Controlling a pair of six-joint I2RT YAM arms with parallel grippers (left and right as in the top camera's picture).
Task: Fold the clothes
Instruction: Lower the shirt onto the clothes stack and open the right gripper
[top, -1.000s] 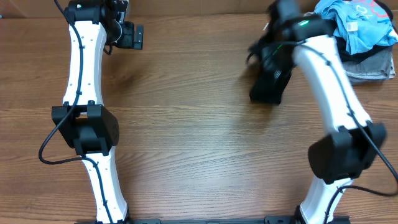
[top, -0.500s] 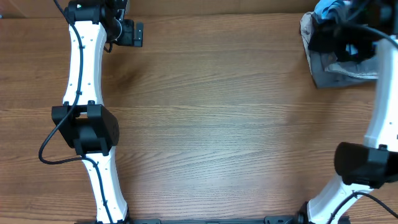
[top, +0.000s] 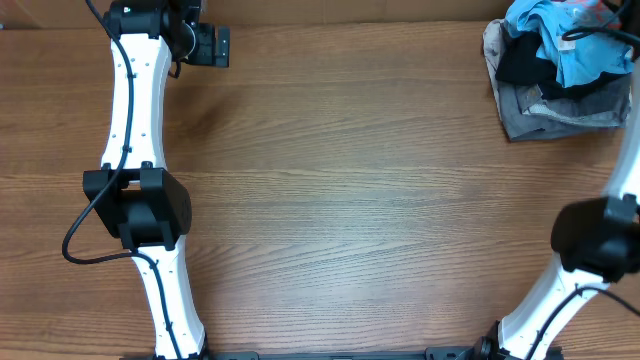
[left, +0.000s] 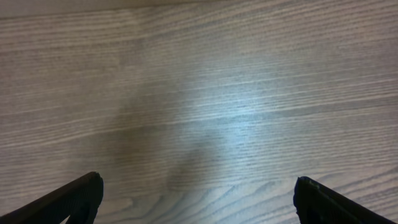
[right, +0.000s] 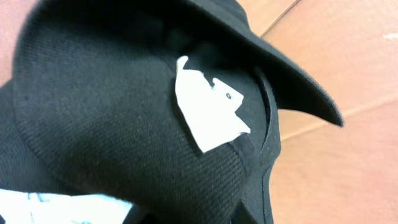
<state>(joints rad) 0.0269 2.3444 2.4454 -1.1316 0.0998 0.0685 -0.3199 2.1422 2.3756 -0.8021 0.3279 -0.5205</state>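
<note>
item: the clothes, thin black fabric, bunched in a heap at the far right corner of the table; not spread, not folded.
heap contents: light blue shirt on top, grey folded garment underneath, black cloth wedged between them.
right wrist view: filled by black cloth bearing a white label; own fingers hidden.
right gripper: out of sight past the frame edge; jaws closed; whether they pinched the black cloth could not be told.
right arm: stretched along the right edge toward the heap.
left gripper: at the far left, jaws wide apart, holding nothing, over bare wood.
risk one: a pull might drag the blue shirt along, since it overlapped the black cloth.
risk two: the grey garment might come unfolded as cloth slid off it.
risk three: thin fabric might slip from a shallow pinch.
surface: brown wood-grain table, matte, with one soft glare patch in the left wrist view.
room: a plain brown surface showed beyond the table's far edge.
</note>
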